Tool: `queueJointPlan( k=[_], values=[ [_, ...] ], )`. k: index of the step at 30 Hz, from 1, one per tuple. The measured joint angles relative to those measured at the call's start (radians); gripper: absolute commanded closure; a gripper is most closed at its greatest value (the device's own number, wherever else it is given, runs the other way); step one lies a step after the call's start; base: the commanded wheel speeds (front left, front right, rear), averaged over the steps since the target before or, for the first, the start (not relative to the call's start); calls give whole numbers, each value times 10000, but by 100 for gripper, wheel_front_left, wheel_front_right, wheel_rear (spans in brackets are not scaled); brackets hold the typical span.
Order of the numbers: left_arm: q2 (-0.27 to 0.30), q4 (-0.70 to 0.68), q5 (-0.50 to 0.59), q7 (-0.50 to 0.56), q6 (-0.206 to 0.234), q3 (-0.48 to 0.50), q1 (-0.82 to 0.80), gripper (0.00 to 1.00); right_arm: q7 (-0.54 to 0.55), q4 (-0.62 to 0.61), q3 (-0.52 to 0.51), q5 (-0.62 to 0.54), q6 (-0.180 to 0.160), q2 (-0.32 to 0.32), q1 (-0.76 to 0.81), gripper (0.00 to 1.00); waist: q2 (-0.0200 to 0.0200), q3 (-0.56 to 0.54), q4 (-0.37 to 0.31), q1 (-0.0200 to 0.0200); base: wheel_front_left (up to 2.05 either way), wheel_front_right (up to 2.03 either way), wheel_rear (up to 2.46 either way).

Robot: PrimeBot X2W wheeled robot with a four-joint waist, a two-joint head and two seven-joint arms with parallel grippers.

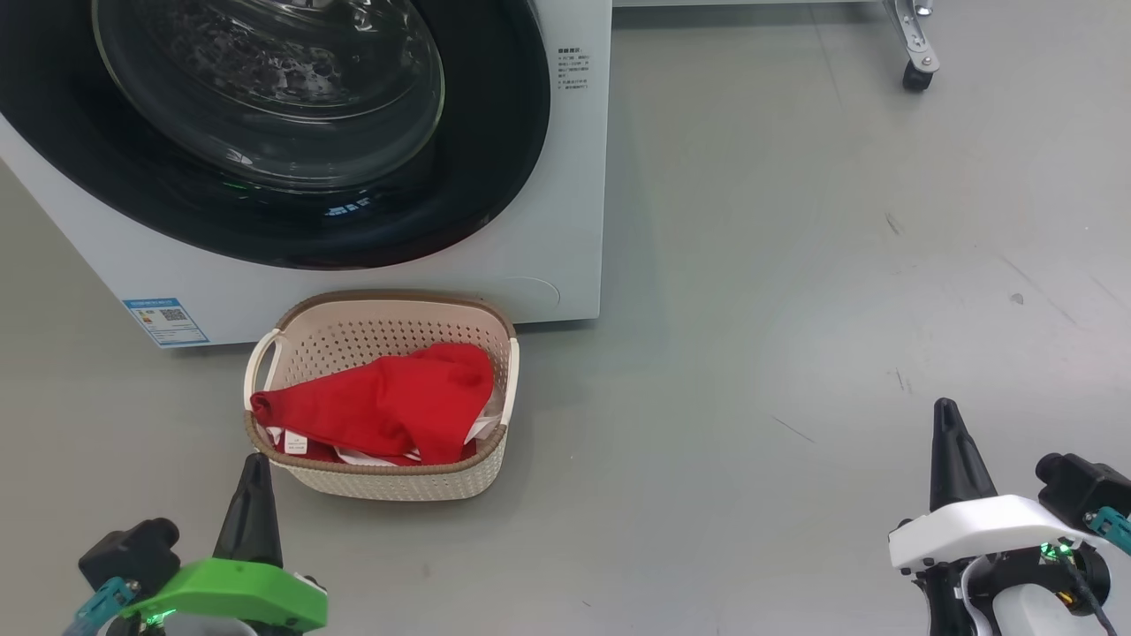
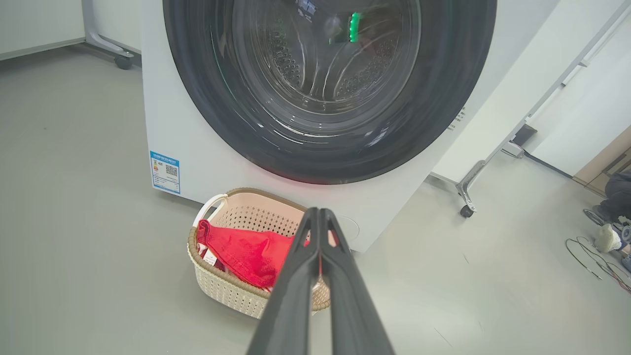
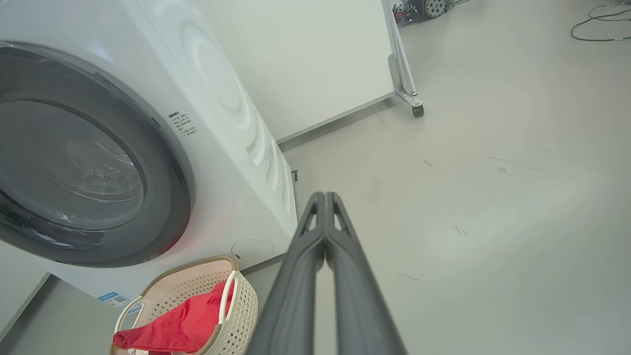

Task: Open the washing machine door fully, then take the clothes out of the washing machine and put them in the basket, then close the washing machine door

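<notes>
The red clothes [image 1: 380,406] lie heaped in the basket [image 1: 398,484], which stands on the floor [image 1: 795,353] just in front of the washing machine [image 1: 574,221], below the closed washing machine door [image 1: 504,132] (its glass glints with reflections). Nearer the camera, the left tool [image 1: 255,464] hangs just beside the basket's near corner, fingers pressed together on nothing, and the right tool [image 1: 946,408], well apart over the floor, is clenched empty too.

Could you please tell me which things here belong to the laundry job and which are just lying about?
Job: washing machine, washing machine door, clothes, basket.
Lying about: wheeled frame, a person's shoe.
</notes>
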Motion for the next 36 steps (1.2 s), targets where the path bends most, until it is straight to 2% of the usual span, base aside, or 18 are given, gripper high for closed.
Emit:
queueJointPlan(
  k=[36],
  values=[
    [2, 54, -4295, 1338, -173, 658, -112, 100, 1267, 334, -855, 4600, 366, 86, -196, 100, 0, -279, 95, 0, 0, 0, 0]
  ],
)
